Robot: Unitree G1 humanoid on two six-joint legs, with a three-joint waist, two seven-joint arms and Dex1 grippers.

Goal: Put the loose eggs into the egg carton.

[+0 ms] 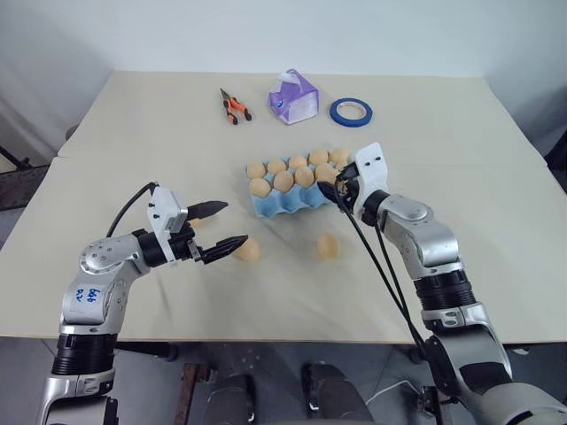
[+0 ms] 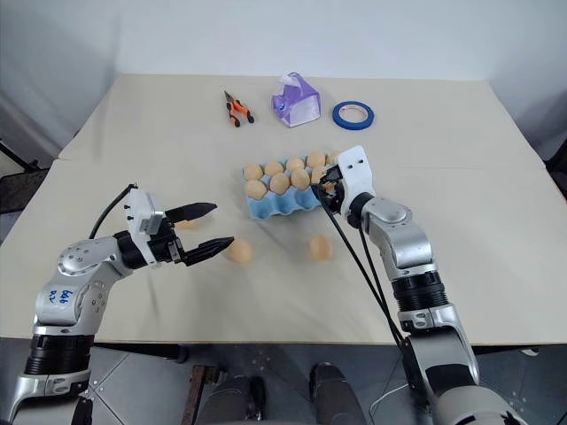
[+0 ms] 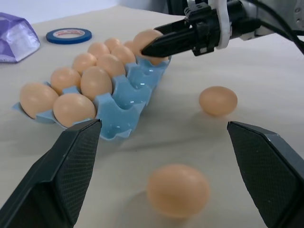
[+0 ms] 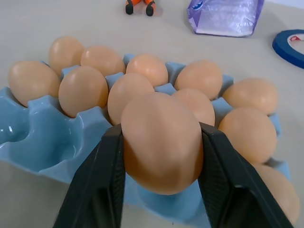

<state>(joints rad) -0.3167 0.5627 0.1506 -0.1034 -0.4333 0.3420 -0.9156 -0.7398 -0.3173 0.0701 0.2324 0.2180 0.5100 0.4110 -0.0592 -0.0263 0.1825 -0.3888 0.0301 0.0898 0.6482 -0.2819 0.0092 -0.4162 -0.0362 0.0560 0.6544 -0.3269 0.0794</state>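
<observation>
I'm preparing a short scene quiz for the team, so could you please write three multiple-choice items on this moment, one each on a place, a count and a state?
1. Where is the blue tape roll?
A. At the table's far side, right of the purple tissue pack
B. Inside the egg carton
C. Beside the left gripper

2. How many loose eggs lie on the table outside the carton?
A. None
B. Three
C. Five

3. What is the right gripper doing?
A. Resting flat on the table
B. Gripping the pliers
C. Holding an egg between its fingers over the carton

Answers: 1 A, the roll lies past the carton next to the pack. 2 B, two eggs lie by the left gripper and another lies nearer the right arm. 3 C, the right wrist view shows the egg between both fingers above the blue cups.
</observation>
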